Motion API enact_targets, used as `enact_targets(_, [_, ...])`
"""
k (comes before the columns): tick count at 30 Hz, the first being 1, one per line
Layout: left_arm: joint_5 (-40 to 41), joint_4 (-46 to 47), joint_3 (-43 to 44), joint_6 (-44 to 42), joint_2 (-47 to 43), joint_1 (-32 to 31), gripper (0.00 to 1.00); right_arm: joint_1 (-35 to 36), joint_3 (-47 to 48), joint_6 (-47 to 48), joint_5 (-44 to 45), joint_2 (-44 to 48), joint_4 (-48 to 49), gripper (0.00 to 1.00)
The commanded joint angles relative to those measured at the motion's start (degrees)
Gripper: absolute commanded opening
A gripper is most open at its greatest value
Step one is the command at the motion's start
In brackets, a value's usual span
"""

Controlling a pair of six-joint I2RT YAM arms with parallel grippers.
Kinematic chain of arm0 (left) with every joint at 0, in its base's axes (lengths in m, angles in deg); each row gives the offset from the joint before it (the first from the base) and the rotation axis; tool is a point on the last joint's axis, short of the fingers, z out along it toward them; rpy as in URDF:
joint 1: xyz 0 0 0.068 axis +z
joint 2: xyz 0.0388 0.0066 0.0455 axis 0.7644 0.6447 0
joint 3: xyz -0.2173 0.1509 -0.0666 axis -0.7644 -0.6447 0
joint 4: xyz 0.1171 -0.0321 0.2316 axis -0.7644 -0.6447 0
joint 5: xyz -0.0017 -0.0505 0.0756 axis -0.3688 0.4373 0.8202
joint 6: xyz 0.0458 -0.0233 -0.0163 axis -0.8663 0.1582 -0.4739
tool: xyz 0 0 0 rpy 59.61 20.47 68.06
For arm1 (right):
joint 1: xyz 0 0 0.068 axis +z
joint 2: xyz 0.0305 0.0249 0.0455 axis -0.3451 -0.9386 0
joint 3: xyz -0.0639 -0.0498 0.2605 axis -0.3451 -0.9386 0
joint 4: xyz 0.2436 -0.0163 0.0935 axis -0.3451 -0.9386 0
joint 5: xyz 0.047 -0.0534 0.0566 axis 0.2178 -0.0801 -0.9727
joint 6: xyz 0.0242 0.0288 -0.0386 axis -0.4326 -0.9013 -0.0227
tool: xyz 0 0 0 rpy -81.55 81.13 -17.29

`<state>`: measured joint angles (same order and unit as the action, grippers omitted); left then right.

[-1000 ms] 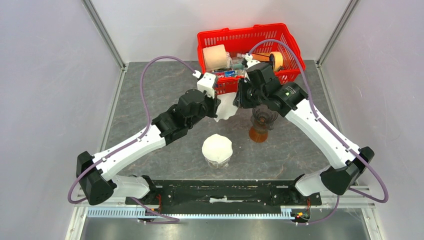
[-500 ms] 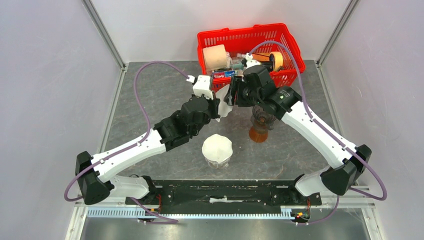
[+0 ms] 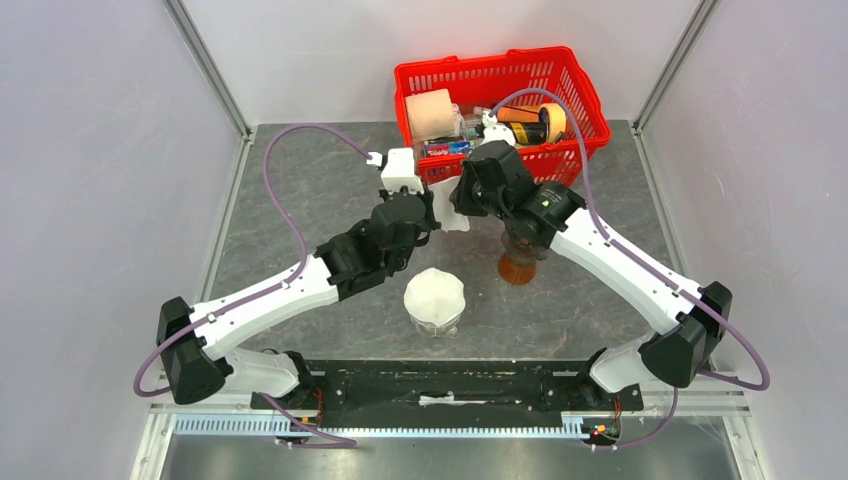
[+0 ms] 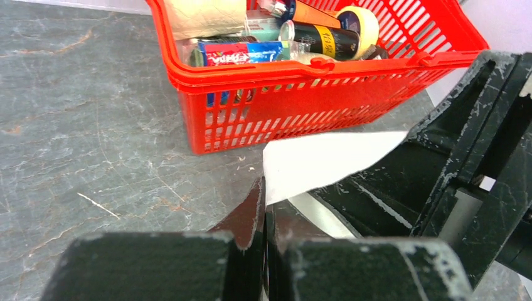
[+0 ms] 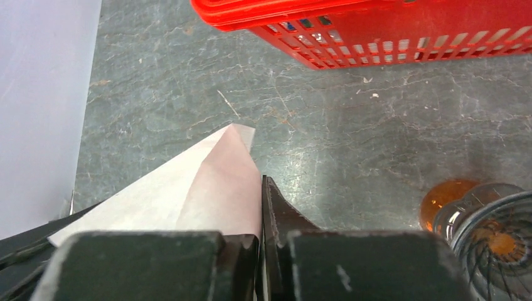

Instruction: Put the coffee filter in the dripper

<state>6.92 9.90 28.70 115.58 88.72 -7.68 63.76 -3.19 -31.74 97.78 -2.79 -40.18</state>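
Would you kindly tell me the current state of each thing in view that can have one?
coffee filter: off the table, pinched between both grippers.
left gripper: shut on the coffee filter.
right gripper: shut on the coffee filter.
dripper: upright, open and empty.
amber tumbler: upright on the table.
red basket: upright, holding several items.

Both arms reach out and lean together just in front of the red basket (image 4: 282, 113), where the left gripper (image 4: 263, 188) and the right gripper (image 5: 261, 183) meet, each pinched tight on the coffee filter (image 5: 188, 188).
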Motion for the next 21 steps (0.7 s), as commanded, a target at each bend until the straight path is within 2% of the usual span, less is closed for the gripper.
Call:
enact_targets(1, [7.4,0.6,1.4,1.3,-1.6,-0.2,0.02,0.0,-0.6,0.2,5.7,0.5,0.4,0.06])
enact_targets(7, [7.1,-3.5,1.7,-3.1,-3.7,0.2,0.02,-0.2,0.3,3.9,7.9,1.7,-5.6,0.05])
enact_targets(13, [4.3,-9.7,2.5,-1.8,-4.1,1.2,0.02,-0.3,0.2,5.8,6.0,4.4,-8.8,0.03])
enact_targets(17, [1.4,-10.5,2.7,-1.2,-4.3,1.2,0.04,-0.3,0.6,6.4,4.1,5.4,-9.6,0.02])
enact_targets(18, [-0.6,-10.4,2.8,-1.6,-4.4,1.2,0.07,-0.3,0.8,6.4,3.3,5.4,-9.9,0.02])
enact_targets(19, [-2.8,-10.1,2.9,-1.9,-4.5,1.2,0.15,-0.3,1.3,6.7,2.3,5.3,-10.2,0.02])
enact_targets(21, [-8.3,-9.5,3.2,-3.4,-4.8,1.2,0.36,-0.4,2.1,6.8,0.6,5.2,-10.6,0.02])
